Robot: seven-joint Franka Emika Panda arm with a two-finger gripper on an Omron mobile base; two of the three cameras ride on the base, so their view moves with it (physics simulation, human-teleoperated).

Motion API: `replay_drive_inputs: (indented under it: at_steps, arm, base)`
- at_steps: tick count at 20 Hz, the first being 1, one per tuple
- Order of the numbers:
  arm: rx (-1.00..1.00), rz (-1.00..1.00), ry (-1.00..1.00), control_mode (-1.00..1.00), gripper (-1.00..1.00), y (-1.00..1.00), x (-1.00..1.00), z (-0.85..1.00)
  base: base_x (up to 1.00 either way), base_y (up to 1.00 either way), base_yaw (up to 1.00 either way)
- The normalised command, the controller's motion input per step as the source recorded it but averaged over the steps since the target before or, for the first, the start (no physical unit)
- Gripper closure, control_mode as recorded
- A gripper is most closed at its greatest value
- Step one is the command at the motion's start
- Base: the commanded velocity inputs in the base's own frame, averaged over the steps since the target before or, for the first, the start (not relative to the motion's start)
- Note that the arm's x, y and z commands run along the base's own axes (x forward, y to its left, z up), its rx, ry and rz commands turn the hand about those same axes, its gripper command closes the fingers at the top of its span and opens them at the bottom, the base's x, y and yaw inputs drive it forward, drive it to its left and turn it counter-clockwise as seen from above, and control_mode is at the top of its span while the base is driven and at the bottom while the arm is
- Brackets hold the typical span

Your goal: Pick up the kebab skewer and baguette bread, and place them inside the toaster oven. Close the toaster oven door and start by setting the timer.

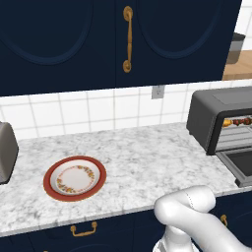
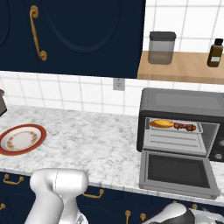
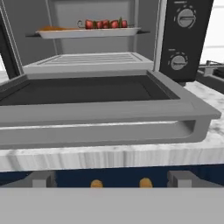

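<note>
1. The oven point(image 2: 181, 127) stands at the right of the right base view, on the marble counter point(image 2: 92, 142).
2. Its door point(image 2: 177, 173) lies dropped flat toward the counter edge, glass facing up; in the hand view the door point(image 3: 94, 109) spans the middle of the frame, with its bar handle across the front.
3. The bread point(image 2: 161, 124) and the skewer point(image 2: 185, 127) lie end to end on a tray in the upper slot, bread to the left.
4. In the hand view the skewer point(image 3: 104, 23) sits at the top centre, with the bread point(image 3: 51, 29) just showing as an orange edge to its left.
5. Two knobs point(image 3: 179, 62) sit on the dark panel at the upper right of the hand view.
6. A red-rimmed plate point(image 1: 75, 178) rests at the lower left of the left base view.
7. The gripper point(image 3: 111, 179) is low, below the counter edge, fingers point(image 3: 41, 179) spread wide apart with nothing between them.
</note>
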Motion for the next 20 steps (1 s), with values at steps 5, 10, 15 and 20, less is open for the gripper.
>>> replay_drive_inputs:
  at_steps: [5, 10, 15, 20]
  arm:
    - [0.00, 0.05, 0.00, -1.00, -1.00, 0.23, 0.17, -0.01]
    - [0.00, 0.01, 0.00, -1.00, -1.00, 0.07, 0.22, -0.01]
    - [0.00, 0.00, 0.00, -1.00, -1.00, 0.00, 0.12, -0.10]
    - [0.00, -0.02, 0.01, -1.00, -1.00, 0.00, 0.00, -0.14]
  base:
    - [0.00, 0.00, 0.00]
    - [0.00, 0.00, 0.00]
    - [0.00, 0.00, 0.00]
    - [0.00, 0.00, 0.00]
